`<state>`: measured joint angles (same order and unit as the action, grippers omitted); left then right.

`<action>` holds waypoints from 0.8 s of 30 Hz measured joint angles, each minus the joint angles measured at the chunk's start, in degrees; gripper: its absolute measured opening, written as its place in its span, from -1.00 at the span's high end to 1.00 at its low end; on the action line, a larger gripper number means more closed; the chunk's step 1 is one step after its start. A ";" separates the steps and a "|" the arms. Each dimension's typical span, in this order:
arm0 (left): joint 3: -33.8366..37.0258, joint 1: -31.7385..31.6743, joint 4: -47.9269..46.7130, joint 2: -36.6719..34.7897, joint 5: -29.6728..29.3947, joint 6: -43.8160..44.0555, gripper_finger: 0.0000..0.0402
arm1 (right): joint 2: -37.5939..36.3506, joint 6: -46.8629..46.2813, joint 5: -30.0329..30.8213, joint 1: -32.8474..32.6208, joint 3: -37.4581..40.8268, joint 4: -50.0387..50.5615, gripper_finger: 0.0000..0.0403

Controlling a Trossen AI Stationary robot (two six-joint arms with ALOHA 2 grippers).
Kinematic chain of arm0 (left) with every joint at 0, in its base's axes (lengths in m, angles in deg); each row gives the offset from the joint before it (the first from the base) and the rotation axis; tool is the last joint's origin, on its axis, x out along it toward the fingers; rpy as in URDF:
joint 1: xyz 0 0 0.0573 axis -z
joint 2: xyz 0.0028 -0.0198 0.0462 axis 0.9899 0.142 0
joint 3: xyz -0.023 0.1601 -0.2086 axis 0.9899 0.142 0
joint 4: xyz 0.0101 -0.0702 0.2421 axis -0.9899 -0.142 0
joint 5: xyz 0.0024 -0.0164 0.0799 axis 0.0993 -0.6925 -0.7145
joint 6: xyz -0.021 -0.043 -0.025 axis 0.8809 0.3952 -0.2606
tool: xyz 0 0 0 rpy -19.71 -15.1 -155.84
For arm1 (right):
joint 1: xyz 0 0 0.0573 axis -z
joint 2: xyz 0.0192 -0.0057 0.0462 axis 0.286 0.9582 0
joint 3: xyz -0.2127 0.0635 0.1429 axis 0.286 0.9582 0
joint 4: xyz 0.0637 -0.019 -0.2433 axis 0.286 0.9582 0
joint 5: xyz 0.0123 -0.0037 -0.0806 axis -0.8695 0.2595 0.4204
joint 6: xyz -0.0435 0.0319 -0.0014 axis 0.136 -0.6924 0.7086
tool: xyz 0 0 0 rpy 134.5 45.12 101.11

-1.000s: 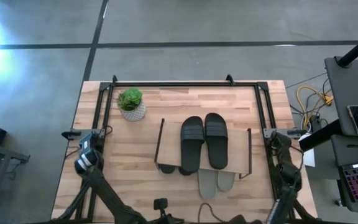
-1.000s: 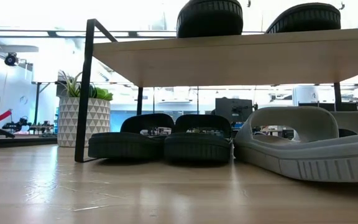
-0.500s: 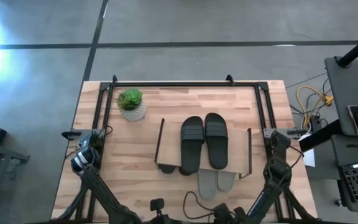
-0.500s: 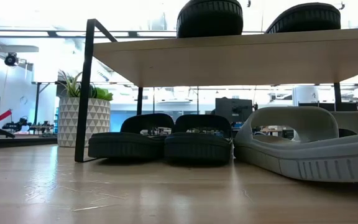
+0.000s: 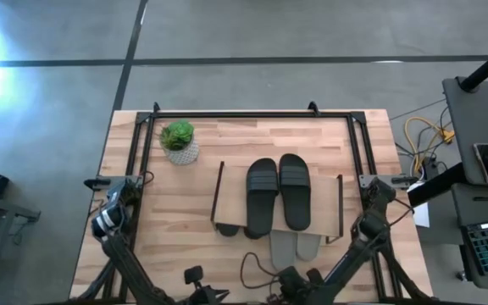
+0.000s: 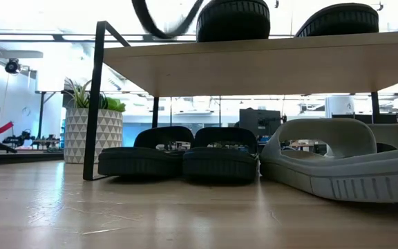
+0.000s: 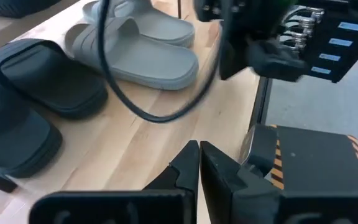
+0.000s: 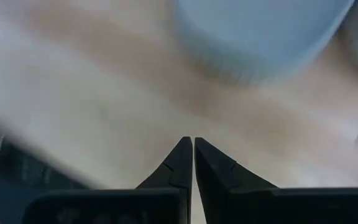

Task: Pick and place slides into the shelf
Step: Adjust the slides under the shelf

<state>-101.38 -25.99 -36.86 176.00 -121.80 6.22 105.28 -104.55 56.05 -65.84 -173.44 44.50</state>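
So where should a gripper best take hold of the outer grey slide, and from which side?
Probably by the heel end of the grey slide, coming from the front. The strap arches over the open toe, but the shelf top blocks it from above. The sole lies flat on the table, with its heel end sticking out from under the shelf.

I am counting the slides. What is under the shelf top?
Under the shelf stand two black slides and two grey slides. Their far ends are hidden.

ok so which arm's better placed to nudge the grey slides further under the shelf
Probably right: the right gripper sits just in front of the grey slides, which show at the top of its wrist view. The left gripper is farther off.
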 joint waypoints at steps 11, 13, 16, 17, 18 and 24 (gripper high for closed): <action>0.00 1.41 -1.29 0.00 0.04 0.48 1.00 | 0.01 5.16 4.95 4.19 1.39 0.67 0.95; 0.00 1.44 -1.65 0.00 0.04 0.48 1.00 | -0.01 6.38 5.34 5.24 2.33 0.69 0.95; 0.00 1.55 -2.69 0.00 0.04 0.48 1.00 | -0.01 7.74 5.83 6.62 4.05 0.69 0.95; 0.00 1.65 -2.74 0.00 0.06 0.48 1.00 | -0.01 8.08 6.27 7.01 4.55 0.70 0.95; 0.00 1.69 -2.72 0.00 0.18 0.45 1.00 | -0.01 8.46 6.57 7.37 4.98 0.54 0.95; 0.00 1.87 -2.72 0.00 0.69 0.45 1.00 | -0.18 9.48 8.48 9.11 7.26 1.13 0.95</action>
<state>-101.38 -24.12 -39.58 176.00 -121.11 6.67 105.10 -95.07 64.54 -56.73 -166.18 45.63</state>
